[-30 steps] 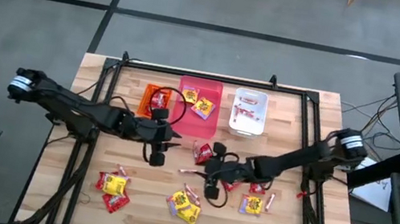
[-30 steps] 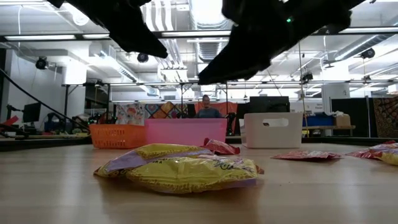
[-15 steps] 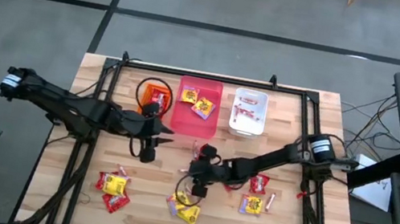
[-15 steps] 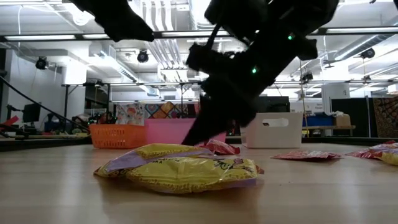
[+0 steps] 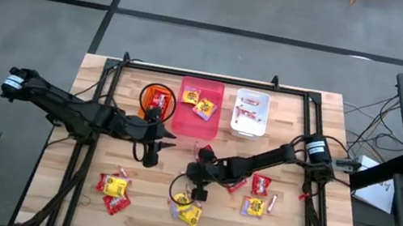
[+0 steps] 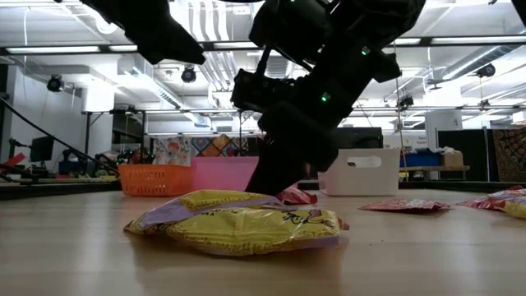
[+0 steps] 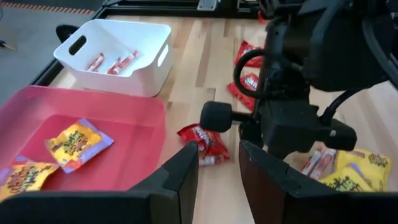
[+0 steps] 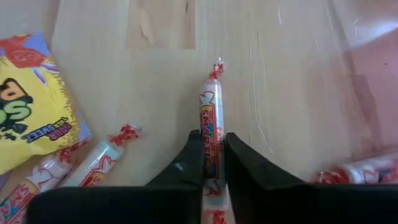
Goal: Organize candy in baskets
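My right gripper (image 8: pixel 211 155) is down on the wood in the table's middle (image 5: pixel 190 188), shut on a thin red-and-white candy stick (image 8: pixel 211 118). More sticks (image 8: pixel 99 158) and a yellow packet (image 8: pixel 31 118) lie beside it. My left gripper (image 7: pixel 217 165) hangs open above the table, near the pink basket (image 5: pixel 199 108), with nothing between its fingers. The orange basket (image 5: pixel 156 101) holds red packets. Yellow packets lie in the pink basket, and sticks lie in the white one (image 5: pixel 251 113). My right gripper pinches the stick's two long sides (image 8: pixel 211 127) between its two fingers, on the half nearer the wrist. The fingers slant down from the table's right and lie along the stick. Its twisted far end (image 8: pixel 217 67) pokes out ahead, low over the wood.
Loose candy is scattered over the near half: yellow packets (image 5: pixel 186 207) just by my right gripper, yellow and red ones (image 5: pixel 115 189) at near left, red packets (image 5: pixel 259 186) at right. A black frame (image 5: pixel 88 152) rims the table. A person far behind is hidden by my right gripper.
My right gripper has sunk from above the table to the wood, going toward the table's left and near edges, and has tipped steeply downward onto the sticks. My left gripper has drawn back a little toward the table's left edge.
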Motion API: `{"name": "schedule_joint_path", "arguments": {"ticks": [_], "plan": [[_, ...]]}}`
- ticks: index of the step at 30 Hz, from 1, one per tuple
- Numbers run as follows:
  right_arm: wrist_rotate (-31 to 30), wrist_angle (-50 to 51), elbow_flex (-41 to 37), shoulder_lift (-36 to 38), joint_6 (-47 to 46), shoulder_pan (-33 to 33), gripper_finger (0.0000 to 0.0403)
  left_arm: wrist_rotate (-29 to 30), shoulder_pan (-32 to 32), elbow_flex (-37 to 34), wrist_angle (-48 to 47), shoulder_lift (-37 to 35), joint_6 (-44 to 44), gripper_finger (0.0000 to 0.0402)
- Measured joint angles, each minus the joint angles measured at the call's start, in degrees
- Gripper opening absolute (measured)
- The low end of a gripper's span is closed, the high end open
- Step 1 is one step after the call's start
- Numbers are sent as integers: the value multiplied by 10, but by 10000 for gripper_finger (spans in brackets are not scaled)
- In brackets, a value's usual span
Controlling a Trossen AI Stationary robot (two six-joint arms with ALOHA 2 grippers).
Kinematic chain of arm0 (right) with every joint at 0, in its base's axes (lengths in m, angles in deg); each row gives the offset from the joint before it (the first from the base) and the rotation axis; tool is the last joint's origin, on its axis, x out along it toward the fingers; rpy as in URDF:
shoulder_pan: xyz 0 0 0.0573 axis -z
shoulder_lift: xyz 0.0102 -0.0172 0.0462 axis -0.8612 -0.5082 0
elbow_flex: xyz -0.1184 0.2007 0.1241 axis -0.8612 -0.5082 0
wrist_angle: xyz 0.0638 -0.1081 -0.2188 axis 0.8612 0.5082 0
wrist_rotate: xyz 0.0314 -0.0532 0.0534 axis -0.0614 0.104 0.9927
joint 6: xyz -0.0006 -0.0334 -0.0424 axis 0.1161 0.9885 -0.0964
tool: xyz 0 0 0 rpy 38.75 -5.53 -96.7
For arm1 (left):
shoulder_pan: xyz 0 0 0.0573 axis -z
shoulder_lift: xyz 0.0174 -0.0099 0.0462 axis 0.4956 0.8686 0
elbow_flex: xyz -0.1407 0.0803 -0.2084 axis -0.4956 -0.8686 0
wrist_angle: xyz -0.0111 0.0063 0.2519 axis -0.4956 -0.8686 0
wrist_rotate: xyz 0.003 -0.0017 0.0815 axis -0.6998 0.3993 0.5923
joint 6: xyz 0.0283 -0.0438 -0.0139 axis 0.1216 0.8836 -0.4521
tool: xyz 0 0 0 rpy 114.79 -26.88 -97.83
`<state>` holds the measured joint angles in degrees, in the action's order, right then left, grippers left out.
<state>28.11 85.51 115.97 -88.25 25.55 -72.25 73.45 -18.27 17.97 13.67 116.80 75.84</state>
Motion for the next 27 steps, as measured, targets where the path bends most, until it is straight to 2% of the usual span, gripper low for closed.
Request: {"name": "schedule_joint_path", "arguments": {"ticks": [7,13,21,27], "plan": [[8,-1,-2,25,17,2,30,0,0,-5,0,-1,6,100],[17,53,-4,93,30,3,30,0,0,-5,1,-1,4,100],[10,222,-3,222,30,20,30,1,0,-4,17,-1,4,100],[-86,391,-3,323,27,79,30,1,0,-4,23,-1,-14,100]]}}
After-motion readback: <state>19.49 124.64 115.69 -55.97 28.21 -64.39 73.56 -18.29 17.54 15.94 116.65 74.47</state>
